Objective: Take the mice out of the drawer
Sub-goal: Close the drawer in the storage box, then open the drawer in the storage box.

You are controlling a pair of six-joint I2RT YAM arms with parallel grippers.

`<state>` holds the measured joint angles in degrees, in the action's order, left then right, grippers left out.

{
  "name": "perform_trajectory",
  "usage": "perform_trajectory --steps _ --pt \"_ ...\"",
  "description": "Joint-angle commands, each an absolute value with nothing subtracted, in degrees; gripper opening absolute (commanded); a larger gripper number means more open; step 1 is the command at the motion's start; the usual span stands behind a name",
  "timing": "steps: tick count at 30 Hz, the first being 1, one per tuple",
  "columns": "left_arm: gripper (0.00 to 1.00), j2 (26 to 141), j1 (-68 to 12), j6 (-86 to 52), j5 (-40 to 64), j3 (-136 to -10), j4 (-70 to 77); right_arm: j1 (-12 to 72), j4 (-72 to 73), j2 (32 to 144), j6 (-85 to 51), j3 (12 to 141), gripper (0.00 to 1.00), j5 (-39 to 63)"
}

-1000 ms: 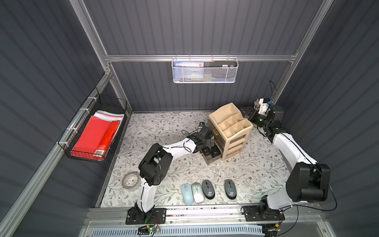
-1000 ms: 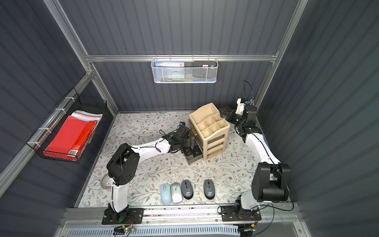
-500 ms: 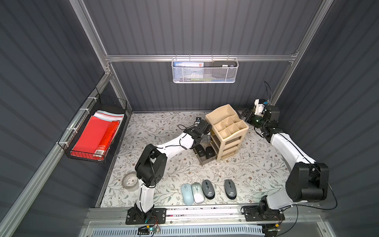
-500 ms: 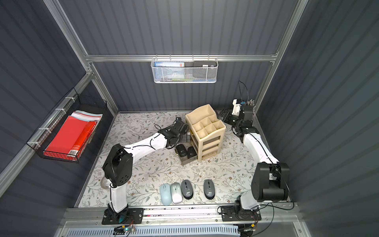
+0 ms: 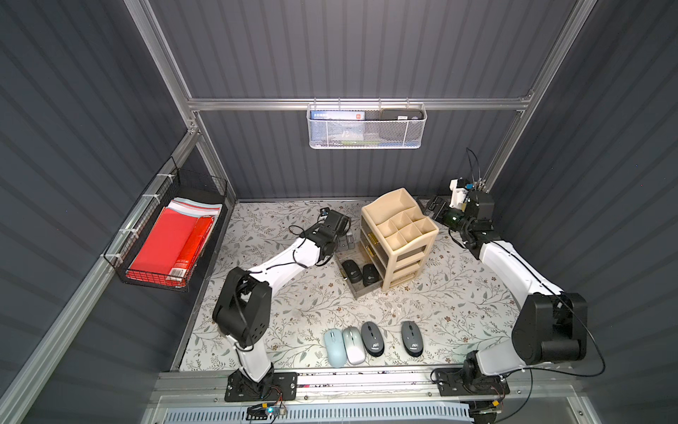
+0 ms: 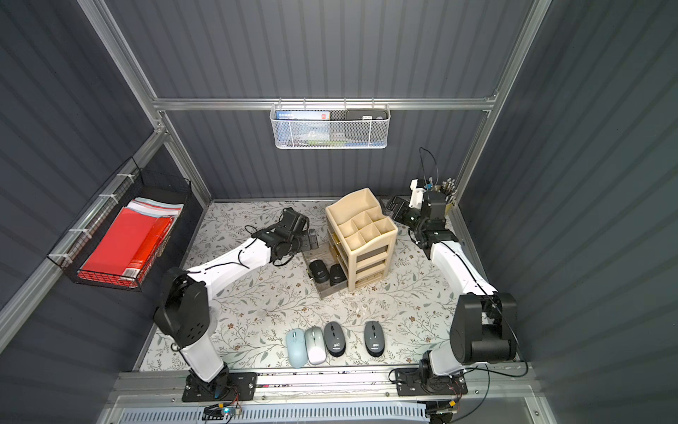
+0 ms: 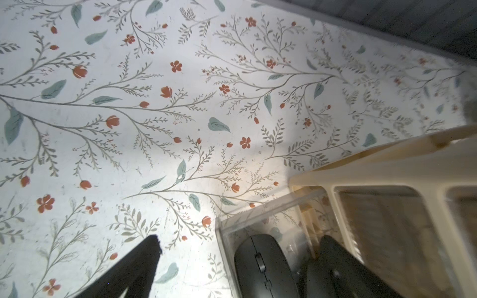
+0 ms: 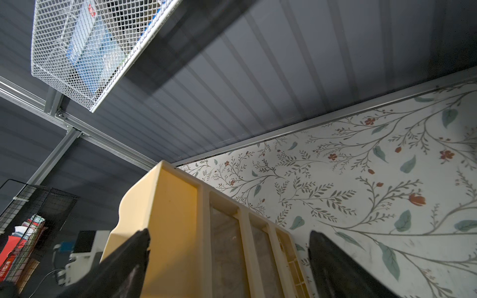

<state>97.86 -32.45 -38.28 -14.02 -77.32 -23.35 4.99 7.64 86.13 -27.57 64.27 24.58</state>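
Mice are not held by either gripper. The left gripper (image 5: 347, 240) is seen with its jaws spread wide and nothing between them. It is raised above the table, near the far side of the clear drawer (image 5: 357, 292). In the left wrist view one of its fingers (image 7: 139, 268) is seen over the flowered table (image 7: 129, 103). The other finger is blurred and cut off by the picture's edge, over the drawer. The right gripper (image 5: 433, 210) is also spread wide and empty. It is placed at the back corner of the beige organiser (image 5: 407, 264), but whether the organiser is touched cannot be told.

The drawer is pulled out of the bottom of the organiser, toward the front left. Two mice are left lying side by side in it, a black mouse (image 5: 352, 271) and a second black mouse (image 5: 370, 275). In the left wrist view the second one is mostly hidden behind the blurred finger.

Four more mice are laid in a row near the front edge of the table. A pale blue mouse (image 5: 334, 347) is touched by a silver mouse (image 5: 354, 345). A dark grey mouse (image 5: 372, 338) is just beside those, and another dark grey mouse (image 5: 411, 337) is set a little apart.

A second ago the left gripper was held over the drawer; now it is pulled back, so both black mice are shown in both top views. The organiser is shifted a little to the left. The row of four is not moved.
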Motion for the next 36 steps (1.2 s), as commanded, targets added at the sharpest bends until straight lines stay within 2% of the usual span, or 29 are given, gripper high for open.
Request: perform_trajectory --steps 1,12,18,25,28,31,32,36 --pt "0.99 94.1 -30.6 -41.1 -11.4 -75.1 -21.8 5.6 -3.9 88.8 -25.6 58.9 0.99 20.2" --pt "0.97 98.2 -29.5 -41.6 3.0 -71.6 -18.3 6.7 -5.2 87.3 -22.6 59.1 0.99 21.3" --pt "0.92 100.6 -29.5 -39.3 6.8 -69.7 -18.5 7.5 -5.4 87.8 -22.4 59.6 0.99 21.6" --pt "0.87 104.1 -29.5 -36.1 6.6 -71.5 -22.4 8.2 -6.1 87.9 -21.9 59.7 0.99 20.7" --pt "0.78 105.1 -29.5 -36.6 4.7 -71.8 -24.2 8.2 -5.9 88.0 -21.9 59.9 0.99 20.9" --pt "0.51 107.7 -29.4 -36.2 -1.0 -75.7 -26.8 8.3 -5.8 88.2 -22.0 59.8 0.99 21.3" --pt "0.48 108.6 -29.4 -36.2 -2.9 -77.0 -27.5 8.3 -5.8 88.3 -21.9 59.8 0.99 21.4" --pt "0.47 113.3 -29.3 -35.0 -9.8 -83.7 -30.5 8.5 -5.9 88.2 -21.8 59.9 0.99 21.5"
